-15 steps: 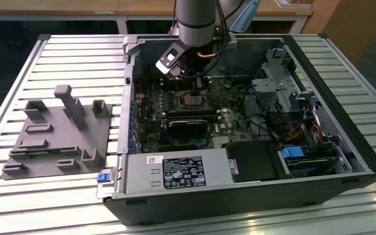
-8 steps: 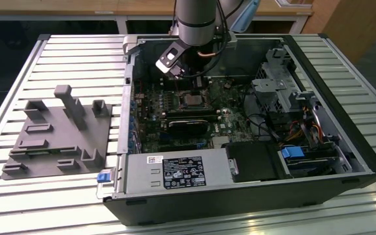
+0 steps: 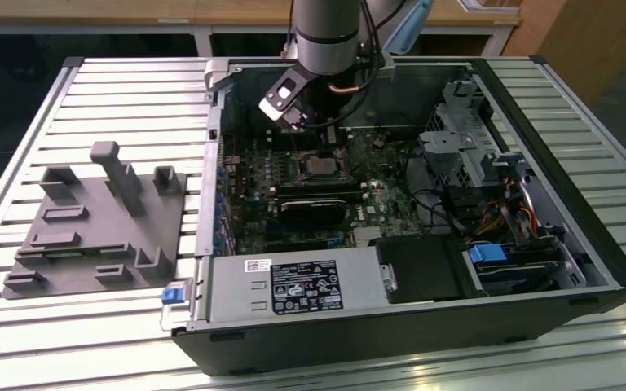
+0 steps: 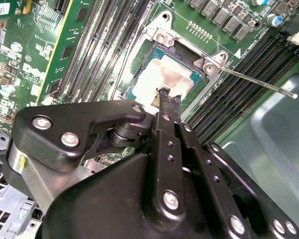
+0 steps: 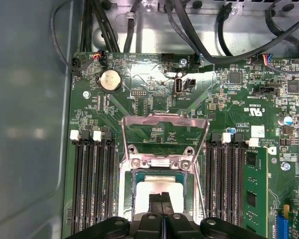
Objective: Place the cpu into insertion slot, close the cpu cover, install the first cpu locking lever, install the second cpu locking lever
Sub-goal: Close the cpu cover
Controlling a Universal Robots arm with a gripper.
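OPERATOR: Inside the open computer case point(image 3: 400, 354) on the slatted table point(image 3: 128, 98), my gripper point(image 3: 297, 122) hangs over the motherboard socket. Its two fingers are pressed together, and I see nothing between them.

DESK: And the cpu?

OPERATOR: The cpu point(image 5: 157, 183) lies flat in the insertion slot point(image 5: 127, 191), silver top up and square to the metal rim. Banks of memory slots point(image 5: 89, 184) run along either side. I judge the placing done, which would explain why the fingers carry nothing.

DESK: Are the tips on the chip?

OPERATOR: In both wrist views they sit directly over its silver top. Whether they touch it or leave a slight gap, I cannot tell.

DESK: Why is the cover back there?

OPERATOR: The cpu cover point(image 5: 164, 118) is swung back on its hinge, on the far side of the socket from my fingers. Green board shows through its square cut-out. It has to stand open for the chip to drop in, and it is not yet closed.

DESK: The levers?

OPERATOR: In the second wrist view, one locking lever point(image 4: 254, 81) juts out as a thin rod from a socket corner, crossing the memory slots. It looks unlatched to me, which is what frees the cover to lift. I cannot make out the other one with any confidence.
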